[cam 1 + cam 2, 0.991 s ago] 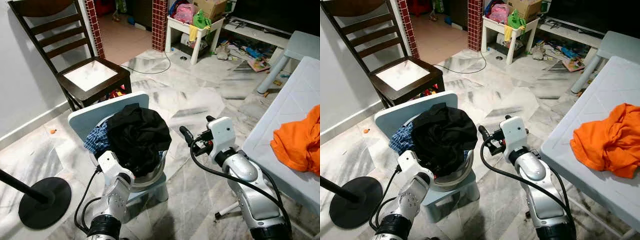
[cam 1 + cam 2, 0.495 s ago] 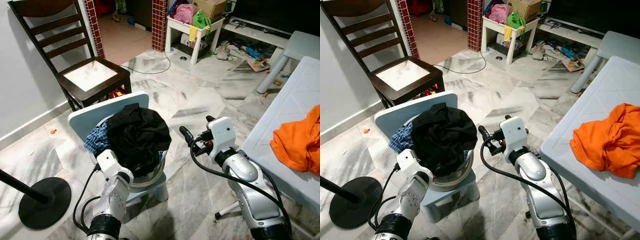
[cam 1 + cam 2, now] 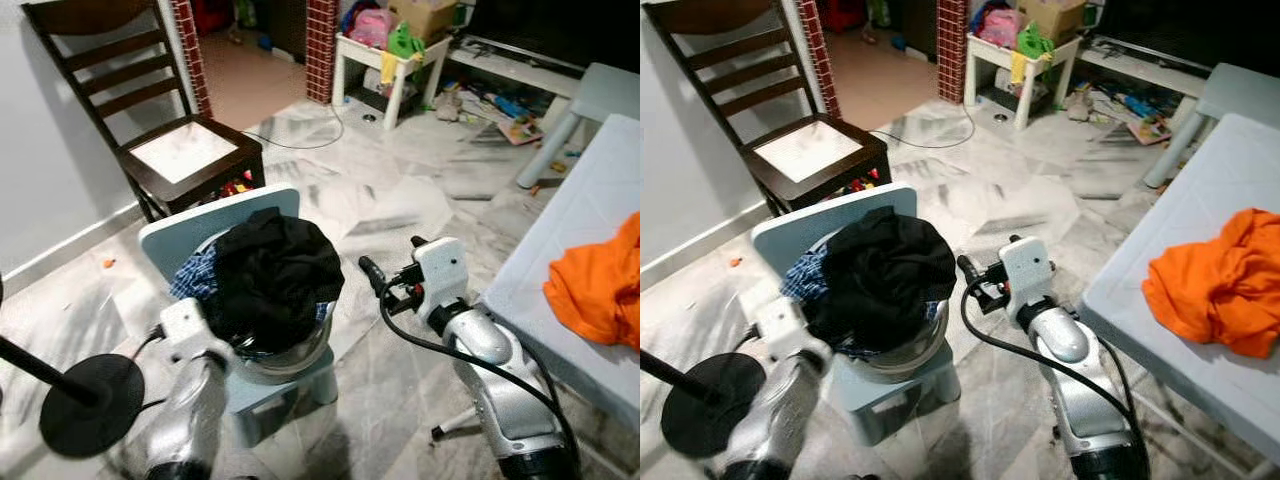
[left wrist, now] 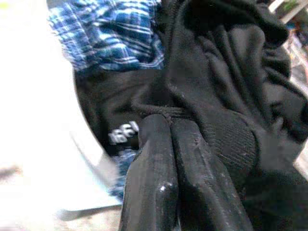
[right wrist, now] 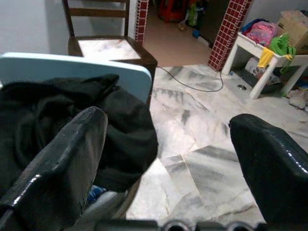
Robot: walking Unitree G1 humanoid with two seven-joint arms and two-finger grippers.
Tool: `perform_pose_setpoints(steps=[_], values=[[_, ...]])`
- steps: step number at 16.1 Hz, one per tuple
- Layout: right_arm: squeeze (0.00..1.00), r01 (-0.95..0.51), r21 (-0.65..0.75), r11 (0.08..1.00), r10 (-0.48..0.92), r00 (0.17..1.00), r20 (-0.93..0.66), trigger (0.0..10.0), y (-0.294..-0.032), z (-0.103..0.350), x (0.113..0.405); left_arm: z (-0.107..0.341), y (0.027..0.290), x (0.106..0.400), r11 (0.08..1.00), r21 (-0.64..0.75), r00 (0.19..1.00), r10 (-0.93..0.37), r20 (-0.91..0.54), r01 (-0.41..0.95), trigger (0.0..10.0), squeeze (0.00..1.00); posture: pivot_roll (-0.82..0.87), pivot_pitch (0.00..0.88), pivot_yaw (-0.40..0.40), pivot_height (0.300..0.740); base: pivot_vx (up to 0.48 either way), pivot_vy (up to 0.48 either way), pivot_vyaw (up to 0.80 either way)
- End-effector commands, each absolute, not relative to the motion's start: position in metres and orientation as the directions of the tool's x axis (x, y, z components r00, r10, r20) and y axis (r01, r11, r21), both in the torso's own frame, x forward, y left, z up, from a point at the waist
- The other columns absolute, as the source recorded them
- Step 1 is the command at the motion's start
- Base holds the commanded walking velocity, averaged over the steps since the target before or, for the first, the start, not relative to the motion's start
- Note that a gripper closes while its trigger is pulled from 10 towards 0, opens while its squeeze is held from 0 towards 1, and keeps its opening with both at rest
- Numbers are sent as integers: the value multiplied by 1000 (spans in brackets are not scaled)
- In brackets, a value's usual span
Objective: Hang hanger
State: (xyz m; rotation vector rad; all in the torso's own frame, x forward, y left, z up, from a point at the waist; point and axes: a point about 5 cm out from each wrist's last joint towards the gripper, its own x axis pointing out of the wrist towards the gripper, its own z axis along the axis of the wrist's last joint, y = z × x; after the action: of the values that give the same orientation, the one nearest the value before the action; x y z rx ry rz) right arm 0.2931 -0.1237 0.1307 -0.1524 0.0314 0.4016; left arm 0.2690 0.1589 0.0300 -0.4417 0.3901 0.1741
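Your landmark was the blue stool [image 3: 205, 228] with its metal basin [image 3: 902, 358] of laundry: a black garment [image 3: 278, 278] heaped on top and a blue plaid cloth [image 4: 108, 30] under it at the stool-back side. Your left gripper [image 4: 168, 126] sat clenched, fingers pressed together with nothing visible between them, tips against the black garment at the basin's near-left rim, while your right gripper [image 3: 385, 285] hung just right of the basin, fingers spread wide and empty. A wooden chair [image 3: 150, 120] stood behind the stool, a black stand base [image 3: 90, 405] lay to its left, an orange cloth [image 3: 1215, 290] lay on the white table [image 3: 1200, 210] well to its right, and I could not make out a hanger anywhere around it.
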Motion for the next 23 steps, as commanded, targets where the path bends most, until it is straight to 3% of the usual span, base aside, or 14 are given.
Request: perform_pose_setpoints(steps=[1, 6, 10, 12, 17, 21, 23], values=[[0, -402, -142, 905, 397, 916, -60, 10000, -120, 130, 295, 32, 163, 262, 911, -339, 912, 86, -401, -235, 0, 0, -52, 65, -12, 740, 0, 0, 0], [0, -421, -128, 898, 418, 907, -50, 10000, -110, 128, 301, 49, 188, 255, 936, -246, 923, 157, -350, -253, 0, 0, -7, 48, -19, 740, 0, 0, 0], [0, -419, -121, 900, 417, 908, -40, 10000, -108, 128, 305, 70, 202, 256, 988, -11, 947, 147, -284, -156, 0, 0, 8, 38, -11, 740, 0, 0, 0], [0, -419, -117, 900, 418, 908, -35, 10000, -105, 127, 305, 78, 204, 266, 989, 149, 964, 53, -262, -14, 0, 0, 7, 38, -6, 740, 0, 0, 0], [0, -409, -117, 905, 409, 912, -27, 10000, -106, 127, 304, 79, 178, 292, 918, 317, 943, -141, -302, 239, 0, 0, -16, 39, 4, 740, 0, 0, 0], [0, -386, -119, 915, 386, 922, -23, 10000, -109, 127, 300, 74, 149, 309, 803, 422, 898, -300, -321, 420, 0, 0, -48, 50, 27, 740, 0, 0, 0], [0, -375, -122, 919, 375, 927, -28, 10000, -112, 126, 298, 63, 129, 306, 724, 426, 835, -409, -367, 542, 0, 0, -67, 61, 37, 740, 0, 0, 0]])
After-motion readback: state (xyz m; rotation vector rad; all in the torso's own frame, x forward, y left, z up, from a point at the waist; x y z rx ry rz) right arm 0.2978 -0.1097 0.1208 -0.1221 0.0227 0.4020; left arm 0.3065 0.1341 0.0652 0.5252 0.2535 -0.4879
